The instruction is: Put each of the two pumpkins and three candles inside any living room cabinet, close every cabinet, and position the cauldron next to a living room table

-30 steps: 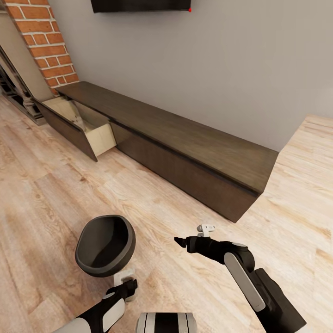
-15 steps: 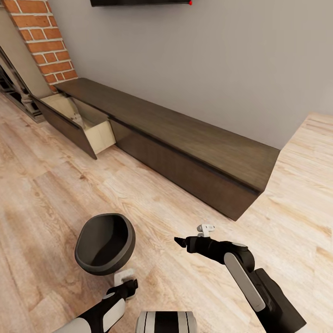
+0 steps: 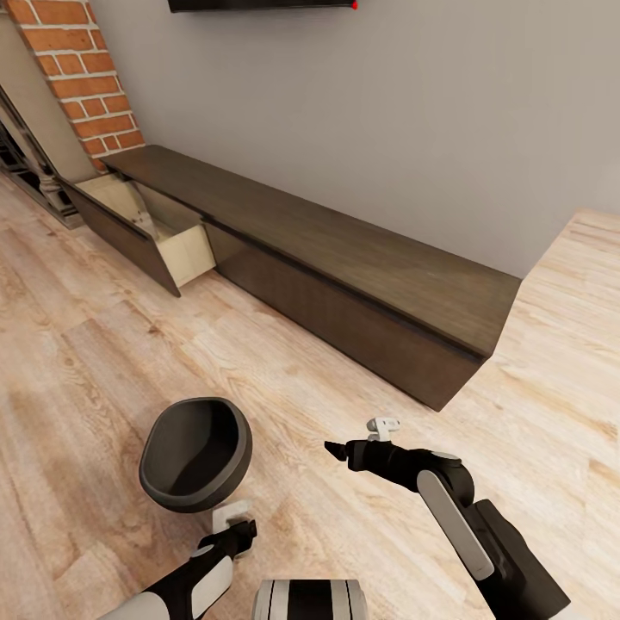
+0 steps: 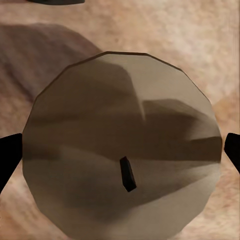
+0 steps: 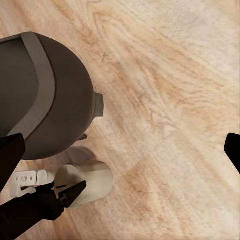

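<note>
The step in hand looked to be picking up a candle (image 4: 120, 115) that stood on the wooden floor (image 3: 86, 362) just beside the cauldron (image 3: 196, 465), on the side nearest the robot. The left gripper (image 3: 244, 527) hung right over the candle, pointing down at its flat top and dark wick. Its fingers (image 4: 9, 156) were spread wide, one on each side of the candle and not pressing on it, so it was released and held nothing. The right gripper (image 3: 337, 448) was empty and open too, hovering over bare floor to the right of the cauldron and a fair way from it. To do this well, the left gripper probably needed to sink lower, so that the fingers caught the candle's side well below the top edge, and it had to stay centred on the wick before squeezing. The candle nearly spanned the gap between the fingers, so an off-centre descent could knock it over or push it against the cauldron. A slow, straight lift should then have kept it clear of the cauldron's rim. The cabinet (image 3: 344, 284) stood well beyond the cauldron against the wall. Its far-left drawer (image 3: 138, 232) hung open, showing a pale inside, and seemed ready to take the candle.
</note>
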